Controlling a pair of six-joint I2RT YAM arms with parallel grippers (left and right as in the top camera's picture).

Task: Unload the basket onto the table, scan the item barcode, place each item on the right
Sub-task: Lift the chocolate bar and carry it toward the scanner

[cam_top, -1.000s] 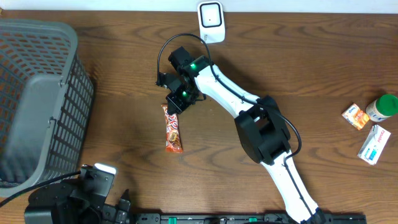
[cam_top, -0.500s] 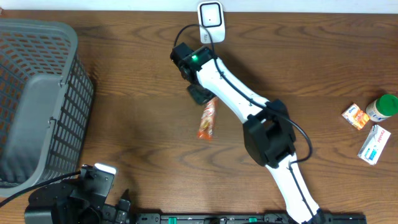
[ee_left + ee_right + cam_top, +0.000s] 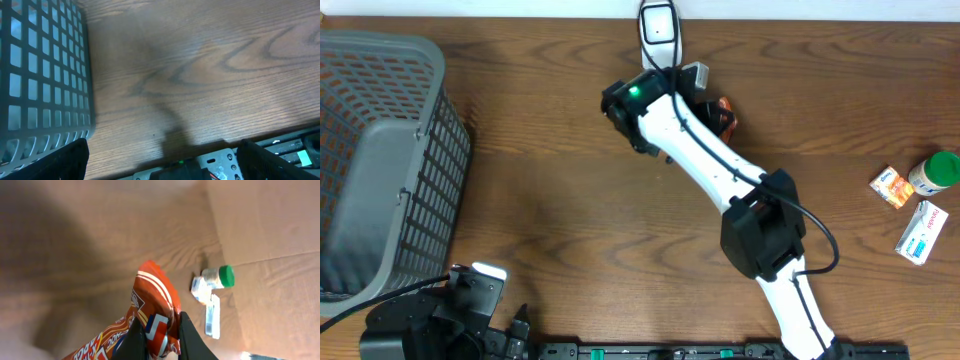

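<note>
R gripper (image 3: 162, 342) clamped on end of orange snack packet (image 3: 152, 302), held off table near white scanner (image 3: 658, 24). L gripper (image 3: 160, 162) spread wide, holding nothing. Packet likely light, floppy, slick film; best pinched at crimped end.

Overhead view: bright, even, soft light from above; table (image 3: 520, 150) grain crisp, no glare, shadows faint and soft-edged. Basket (image 3: 380, 160) mesh sharp.
Left wrist view: well lit; dark blurry shadow on table right of basket; basket wall slightly soft, close to lens.
Right wrist view: dim, brownish, low contrast; broad shadow over table; snack packet (image 3: 150, 325) close to lens, print partly blurred.
</note>
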